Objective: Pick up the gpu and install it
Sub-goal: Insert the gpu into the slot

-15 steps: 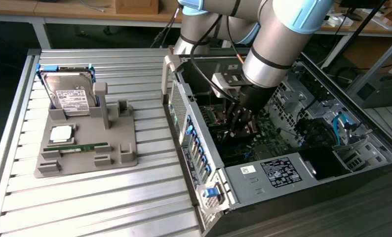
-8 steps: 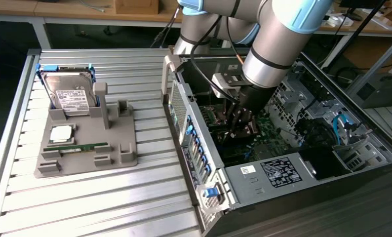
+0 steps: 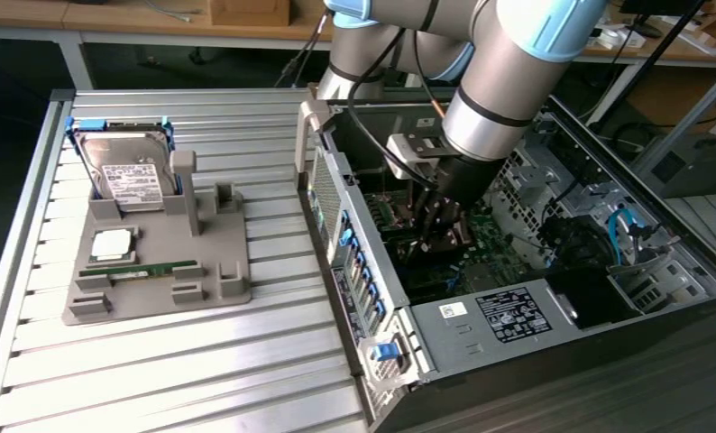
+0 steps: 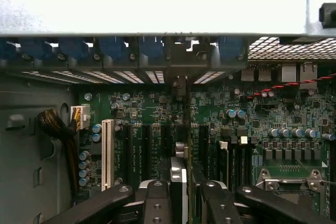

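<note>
One gripper (image 3: 436,236) was seen lowered into the open computer case (image 3: 599,271), partly closed on the gpu (image 4: 178,182), which was held edge-on between the fingers (image 4: 157,203) and stood upright above the motherboard (image 4: 262,114). In the wrist view the card was seen as a thin vertical edge between the dark expansion slots (image 4: 144,150), in line with the gap among the blue slot latches (image 4: 152,45) at the case's rear wall; whether its lower edge had already entered a slot could not be told. On the ribbed surface (image 3: 189,361) at the exterior view's left, a grey holder tray (image 3: 153,271) was seen carrying a hard drive (image 3: 130,171) and a memory stick (image 3: 142,268), with no card left in it. The gpu was judged to be light, stiff and fragile: a thin board whose components and fan would not bear squeezing. A hold across the flat faces near the upper edge, as appeared to be the case, was judged the safest, with pressure kept straight down so the board would not be bent.
</note>
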`<state>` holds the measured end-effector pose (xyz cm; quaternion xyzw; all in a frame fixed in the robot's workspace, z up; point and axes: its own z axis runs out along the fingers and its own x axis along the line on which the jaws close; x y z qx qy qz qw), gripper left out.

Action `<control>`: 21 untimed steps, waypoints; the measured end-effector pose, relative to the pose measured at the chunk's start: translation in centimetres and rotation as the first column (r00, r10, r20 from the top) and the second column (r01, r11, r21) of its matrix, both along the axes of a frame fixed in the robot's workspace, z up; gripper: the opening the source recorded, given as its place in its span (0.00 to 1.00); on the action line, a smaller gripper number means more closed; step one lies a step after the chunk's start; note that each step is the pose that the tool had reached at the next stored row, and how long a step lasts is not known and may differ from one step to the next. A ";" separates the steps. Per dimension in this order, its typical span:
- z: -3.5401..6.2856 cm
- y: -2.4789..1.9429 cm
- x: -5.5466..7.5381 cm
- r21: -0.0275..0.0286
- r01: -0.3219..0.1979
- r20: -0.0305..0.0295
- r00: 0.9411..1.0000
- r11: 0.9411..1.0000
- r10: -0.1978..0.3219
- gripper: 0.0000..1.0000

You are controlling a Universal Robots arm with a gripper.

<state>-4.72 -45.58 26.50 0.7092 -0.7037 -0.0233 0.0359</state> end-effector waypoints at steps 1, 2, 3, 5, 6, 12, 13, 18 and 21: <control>0.03 0.00 0.0 0.002 0.000 0.000 1.000 1.000 0.000 0.27; 0.09 0.00 0.0 0.003 0.000 0.001 1.000 1.000 0.000 0.27; 0.21 0.00 0.0 0.004 0.000 0.001 1.000 1.000 0.000 0.27; 0.29 0.00 0.0 0.005 0.000 0.001 1.000 1.000 0.000 0.27; 0.29 0.00 0.0 0.006 0.000 0.001 1.000 1.000 0.000 0.27; 0.20 0.00 0.0 0.015 0.000 0.001 1.000 1.000 0.000 0.27; 0.18 0.00 0.0 0.015 0.000 0.001 1.000 1.000 0.000 0.27; 0.11 0.00 -0.1 0.015 0.009 0.001 1.000 1.000 -0.009 0.27; 0.07 0.00 -0.1 0.015 0.016 0.001 1.000 1.000 -0.016 0.27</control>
